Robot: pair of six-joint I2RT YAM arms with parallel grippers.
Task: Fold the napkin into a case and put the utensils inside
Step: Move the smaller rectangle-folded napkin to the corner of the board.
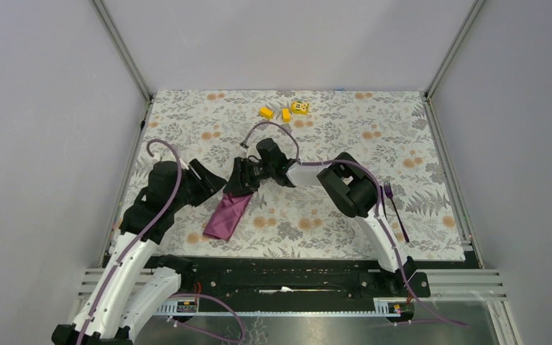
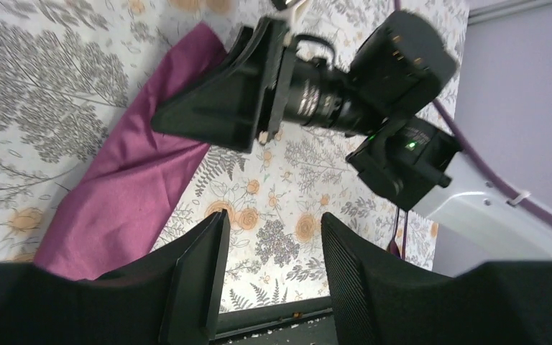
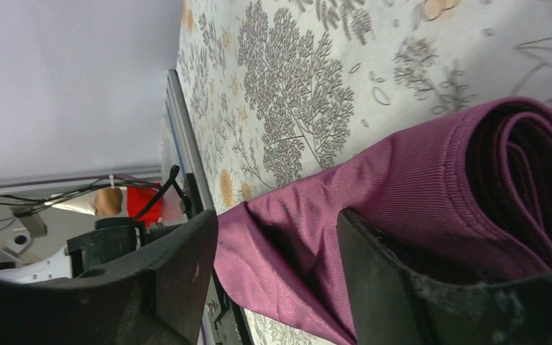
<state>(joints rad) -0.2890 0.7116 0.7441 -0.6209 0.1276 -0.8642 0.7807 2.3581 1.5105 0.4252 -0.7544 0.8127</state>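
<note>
The plum-purple napkin [image 1: 226, 215] lies folded into a narrow strip on the floral cloth, between the two arms. My right gripper [image 1: 242, 180] is low over its far end. In the right wrist view this gripper [image 3: 279, 219] is open, with a fold of the napkin [image 3: 417, 172] lying between its fingers and the rolled layers gaping beside the right finger. My left gripper [image 1: 207, 183] hovers just left of that end. In the left wrist view it [image 2: 273, 219] is open and empty, with the napkin [image 2: 126, 172] to its left. The dark purple fork [image 1: 395, 210] lies far right. A spoon lies beside it, partly hidden by the right arm.
Three small yellow blocks [image 1: 285, 111] sit near the back edge of the floral tablecloth [image 1: 330, 136]. Metal frame rails [image 1: 126, 194] border the cloth left and right. The right arm's black wrist [image 2: 374, 86] crosses just above the napkin's far end.
</note>
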